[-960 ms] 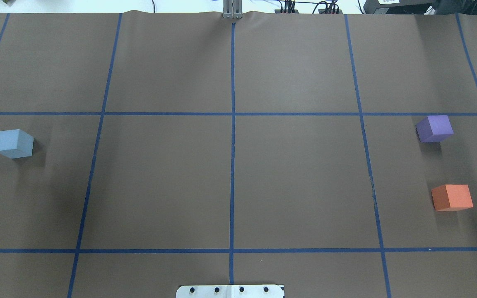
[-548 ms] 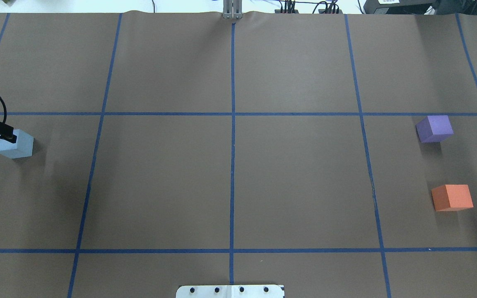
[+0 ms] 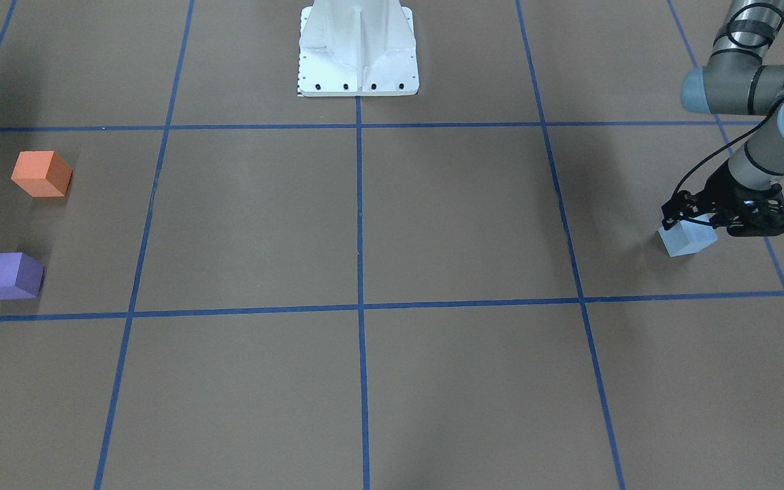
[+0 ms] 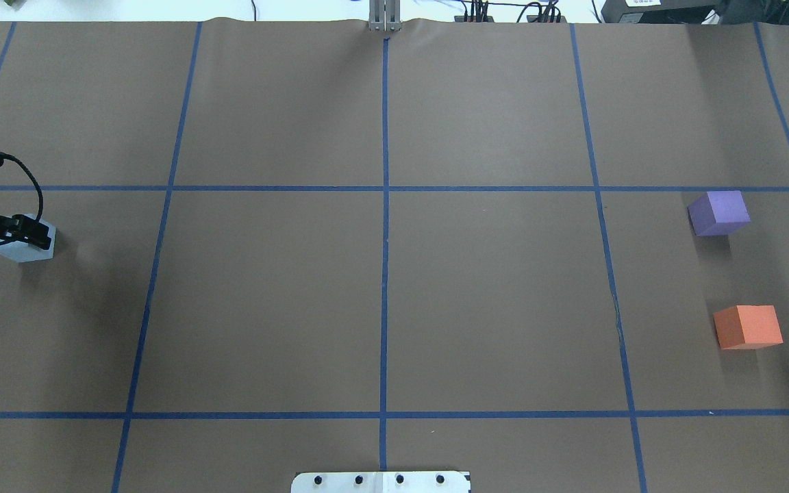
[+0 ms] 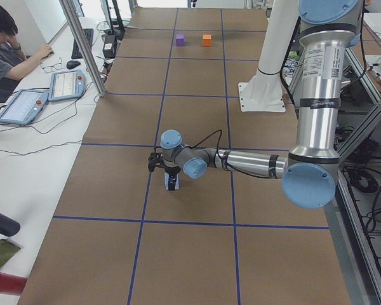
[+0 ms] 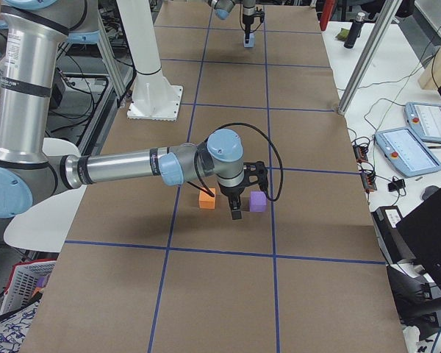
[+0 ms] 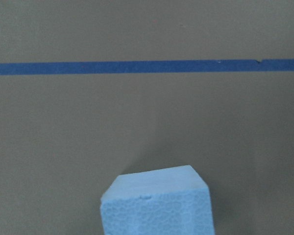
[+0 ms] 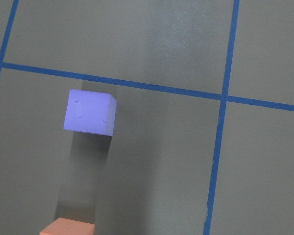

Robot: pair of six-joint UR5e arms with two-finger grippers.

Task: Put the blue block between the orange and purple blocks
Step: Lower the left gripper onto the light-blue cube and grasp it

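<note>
From across the desk, the left gripper stands low over the blue block. Its jaws are spread wide, one on either side of the block's top, and whether they touch it cannot be told. The orange block and the purple block lie far from this gripper at the opposite end of the desk, apart from each other with bare paper between them. From overhead, the blue block rests on the desk directly beneath the left gripper, and its lower faces show below the fingers. From the left end, the near arm reaches out low and its gripper points straight down, with the blue block showing just under it. From the right end, the right gripper hangs pointing down near the other two blocks. In that view it shows between them, the orange block on its robot side and the purple block on its outer side. Whether its jaws are wide or narrow cannot be told. The left wrist camera shows the blue block close at the bottom middle, with a blue tape line crossing the desk beyond it. The right wrist camera shows the purple block below, left of centre, and a corner of the orange block at the bottom edge.
</note>
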